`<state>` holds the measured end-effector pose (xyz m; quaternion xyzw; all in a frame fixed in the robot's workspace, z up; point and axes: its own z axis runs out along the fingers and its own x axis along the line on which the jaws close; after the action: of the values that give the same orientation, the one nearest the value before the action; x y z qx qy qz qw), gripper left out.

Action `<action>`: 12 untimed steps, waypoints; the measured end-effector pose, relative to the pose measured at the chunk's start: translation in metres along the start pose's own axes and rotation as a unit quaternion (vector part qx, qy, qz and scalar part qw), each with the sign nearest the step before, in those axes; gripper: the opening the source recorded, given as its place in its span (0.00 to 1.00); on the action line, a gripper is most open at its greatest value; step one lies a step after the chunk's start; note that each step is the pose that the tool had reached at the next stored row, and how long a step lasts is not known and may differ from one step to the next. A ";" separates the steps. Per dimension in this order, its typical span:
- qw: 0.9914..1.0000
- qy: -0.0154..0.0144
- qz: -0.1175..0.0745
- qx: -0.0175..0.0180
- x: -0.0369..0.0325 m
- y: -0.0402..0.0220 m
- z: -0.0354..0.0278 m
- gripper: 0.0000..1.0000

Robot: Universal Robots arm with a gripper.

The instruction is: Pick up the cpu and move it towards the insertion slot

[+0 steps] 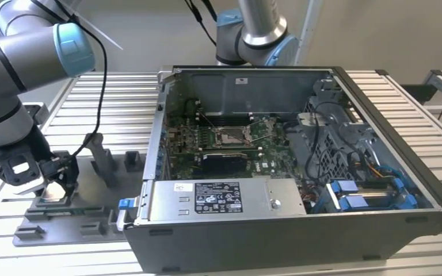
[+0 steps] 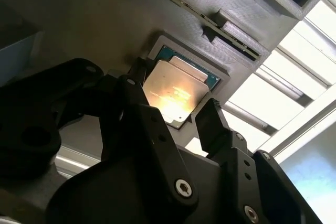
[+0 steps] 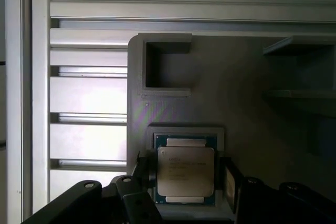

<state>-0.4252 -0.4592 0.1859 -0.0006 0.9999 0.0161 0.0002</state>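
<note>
Silvery, the cpu point(image 2: 173, 90) lies in its grey tray point(image 3: 241, 103) recess, unlifted; your gripper point(image 3: 186, 178) straddles it, jaws spread, not clamped. In the exterior view the insertion slot point(image 1: 229, 135) sits at two o'clock from it, well apart.

Arm point(image 1: 4, 86): round silver-grey tubes joined by thick cylindrical joints, with a smooth finish.

Joint cap point(image 1: 73, 40): light blue and domed.

Cable point(image 1: 104, 75): thin and black, running along the outside of the arm.

Wrist housing point(image 1: 6, 152): dark grey to black, with one bright white patch on its face.

Pincer point(image 2: 176, 95), in the second wrist view: matt black, built of flat angular links point(image 2: 152, 145) with rounded ends.

Screws point(image 2: 183, 186): round and grey, seated in recessed holes at the link ends.

The same black links, with small round holes, appear in the first wrist view.
</note>
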 end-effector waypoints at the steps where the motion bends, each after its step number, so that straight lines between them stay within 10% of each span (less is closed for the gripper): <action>1: 1.000 0.000 0.000 0.000 0.0000 0.0000 0.0000 1.00; 2: 1.000 0.000 0.000 0.000 0.0000 0.0000 -0.0001 1.00; 3: 1.000 0.000 0.000 0.000 0.0000 0.0000 -0.0001 0.00; 9: 1.000 0.000 0.000 0.000 0.0000 0.0000 -0.0006 0.00; 12: 1.000 0.002 0.000 0.000 0.0000 0.0003 -0.0107 0.00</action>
<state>-0.4252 -0.4593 0.1967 -0.0004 0.9999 0.0160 -0.0013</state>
